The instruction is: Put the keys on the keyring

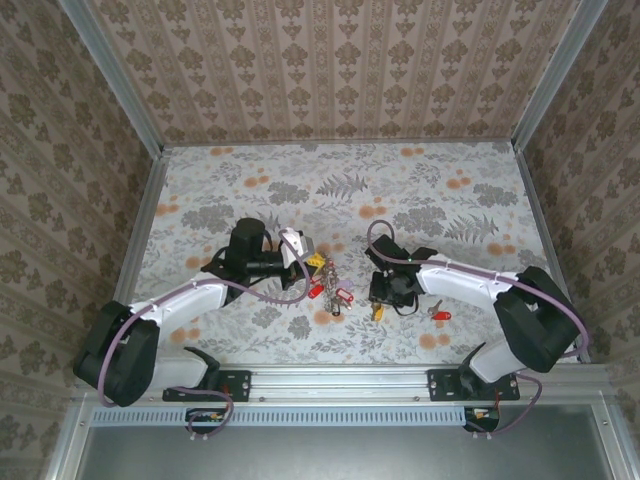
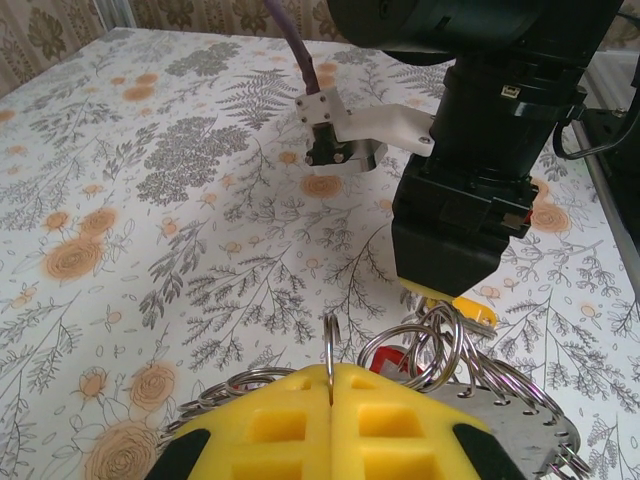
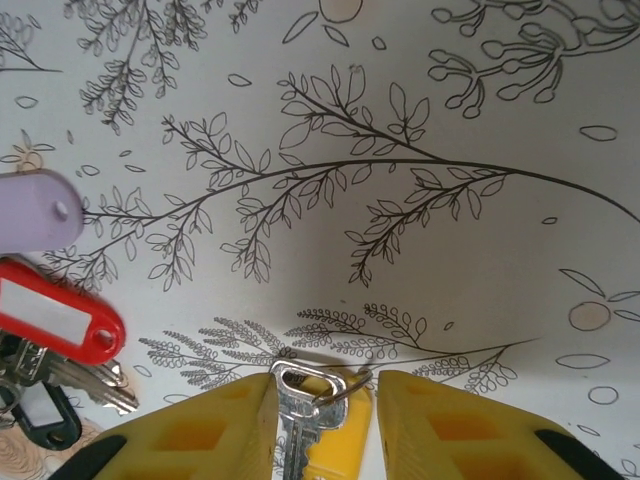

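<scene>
The floral table (image 1: 400,190) holds both arms near its middle. The left gripper (image 2: 330,378) is pinched shut on a thin split ring (image 2: 328,345), and the flat grey keyring (image 2: 520,430) sits just beside its fingers. The right gripper (image 3: 325,385) is part open around a yellow-tagged key (image 3: 298,395) just over the table. A red tag (image 3: 60,320), a lilac tag (image 3: 35,210) and a black tag (image 3: 40,415) lie to one side of it. A loose red key (image 1: 440,315) rests near the right arm.
</scene>
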